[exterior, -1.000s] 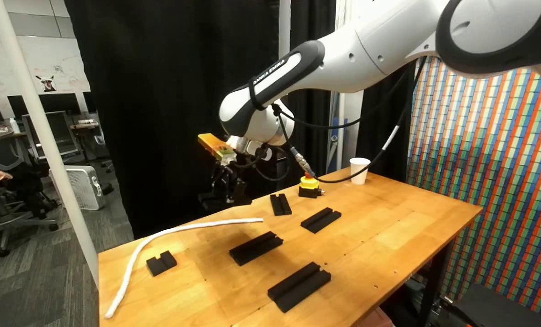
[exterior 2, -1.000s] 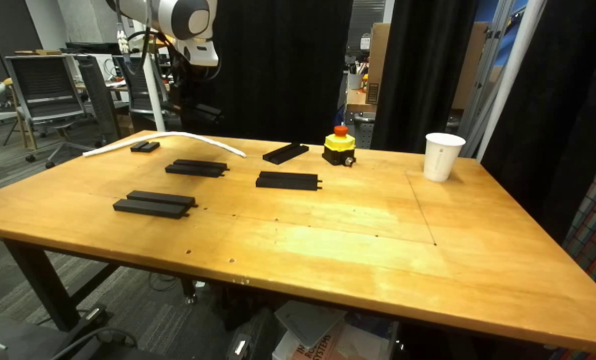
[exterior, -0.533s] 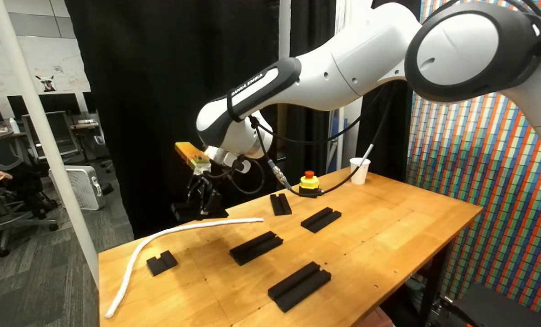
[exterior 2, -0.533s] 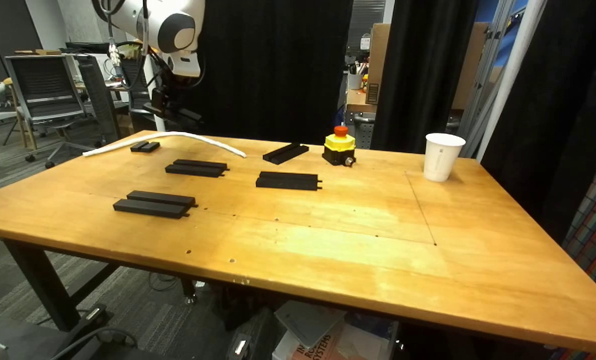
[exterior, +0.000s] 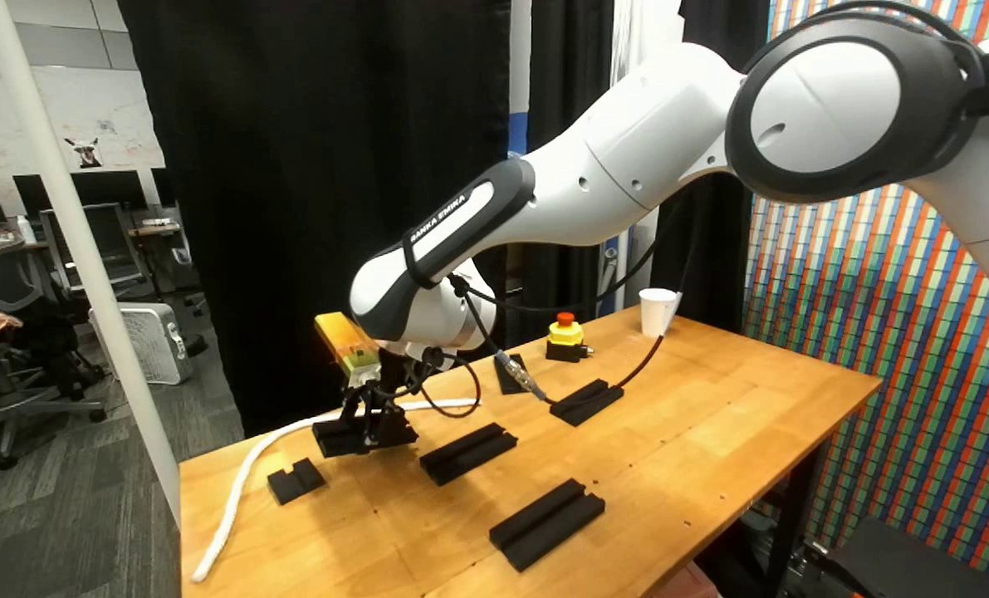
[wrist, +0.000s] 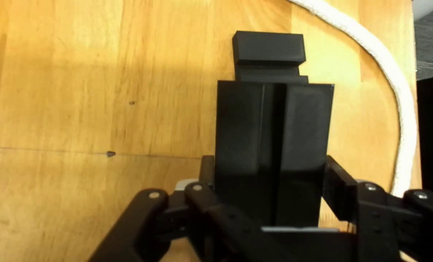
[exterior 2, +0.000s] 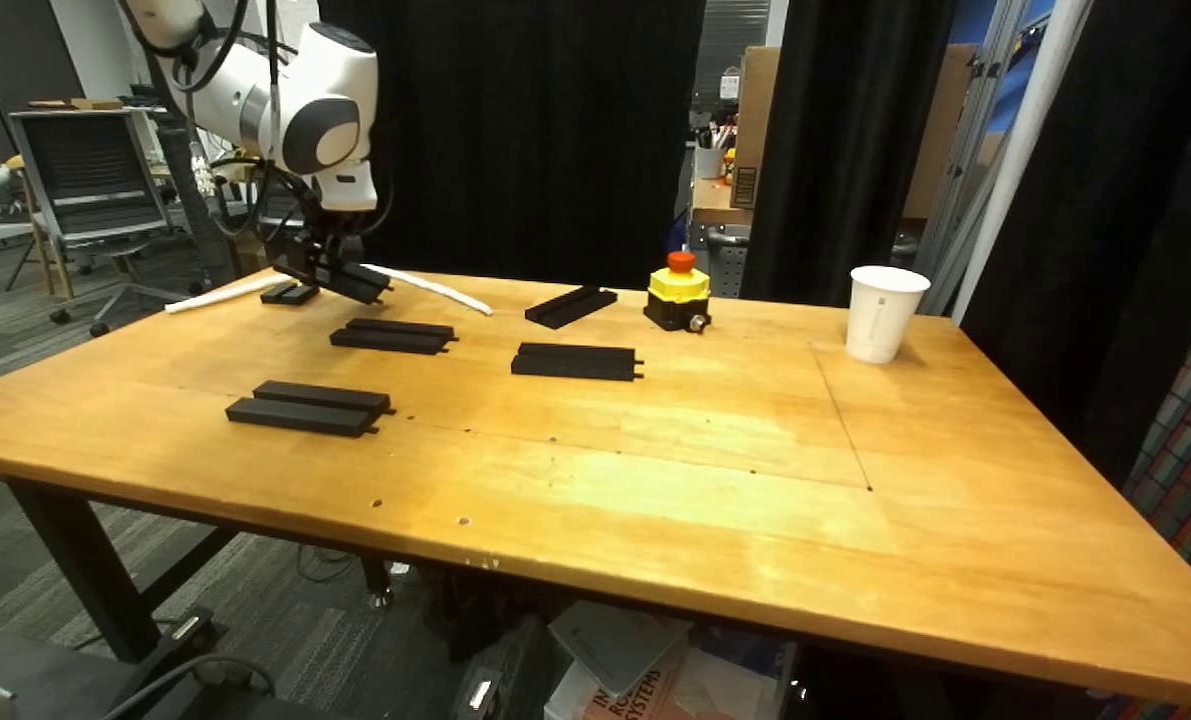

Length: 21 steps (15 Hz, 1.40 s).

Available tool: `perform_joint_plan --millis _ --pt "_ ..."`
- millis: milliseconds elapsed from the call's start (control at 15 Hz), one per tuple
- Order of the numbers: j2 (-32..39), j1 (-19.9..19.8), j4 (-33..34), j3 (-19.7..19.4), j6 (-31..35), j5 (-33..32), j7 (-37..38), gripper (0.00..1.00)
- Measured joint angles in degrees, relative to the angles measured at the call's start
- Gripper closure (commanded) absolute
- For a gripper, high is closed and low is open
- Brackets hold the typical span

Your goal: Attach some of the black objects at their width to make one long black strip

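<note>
Fingers (wrist: 341, 191) clamped on a black bar (wrist: 240, 127), near a short black block (wrist: 271, 47) on the table (wrist: 67, 91).

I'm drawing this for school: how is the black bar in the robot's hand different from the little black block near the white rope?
The black bar is longer; the little black block is stubby. The hand grips the bar, while the block lies on the table. In the wrist view, the bar's groove runs up the picture and the block's runs across. Both are black, with a groove.
</note>
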Motion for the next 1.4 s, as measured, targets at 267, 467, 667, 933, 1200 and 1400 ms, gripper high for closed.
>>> perform_joint_plan --millis 267,467,667,933,1200,1400 --pt "0.3 0.4 -2.3 2.8 2.8 2.2 0.0 0.54" --pt "0.2 0.4 -3.3 4.8 3.7 4.4 0.0 0.54" --pt "0.0 0.3 -4.2 6.3 3.9 7.0 -0.2 0.54" --pt "-0.7 -0.9 -5.9 8.0 4.1 12.4 -2.9 0.54" --pt "-1.3 -2.4 -8.6 8.2 4.1 18.4 -7.4 0.54" --pt "-1.4 -3.9 -10.5 8.2 4.0 22.7 -12.5 0.54"
